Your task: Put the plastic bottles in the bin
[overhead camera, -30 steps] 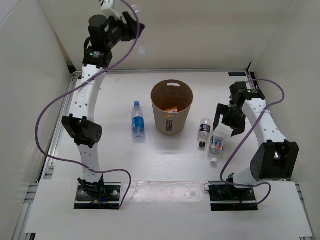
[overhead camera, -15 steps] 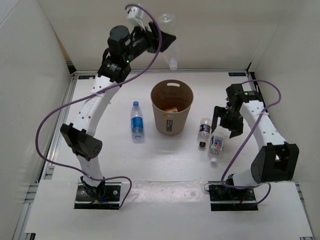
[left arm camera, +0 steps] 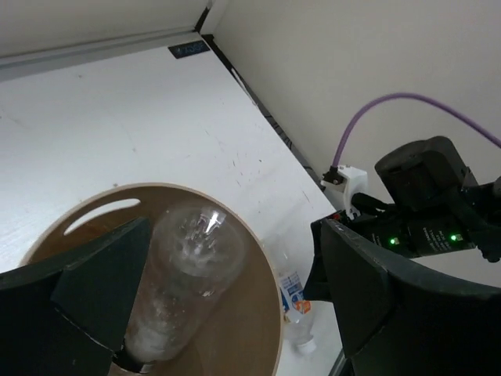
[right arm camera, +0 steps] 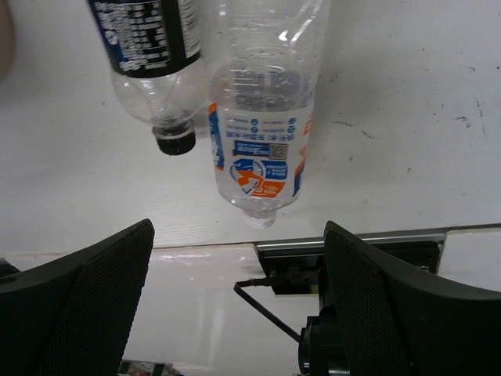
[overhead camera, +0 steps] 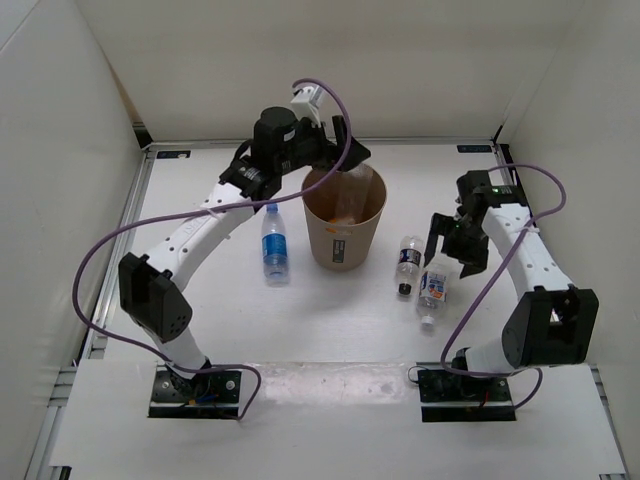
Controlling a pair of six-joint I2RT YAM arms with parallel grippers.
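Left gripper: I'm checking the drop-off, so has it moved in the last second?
Yes. The left gripper swung right and down toward the bin, and now sits over its far rim.

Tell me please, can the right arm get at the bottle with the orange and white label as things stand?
Probably yes. The right gripper hangs open close over the orange-label bottle, which lies uncovered on the table. The dark-label bottle lies close beside it, so a finger might bump that.
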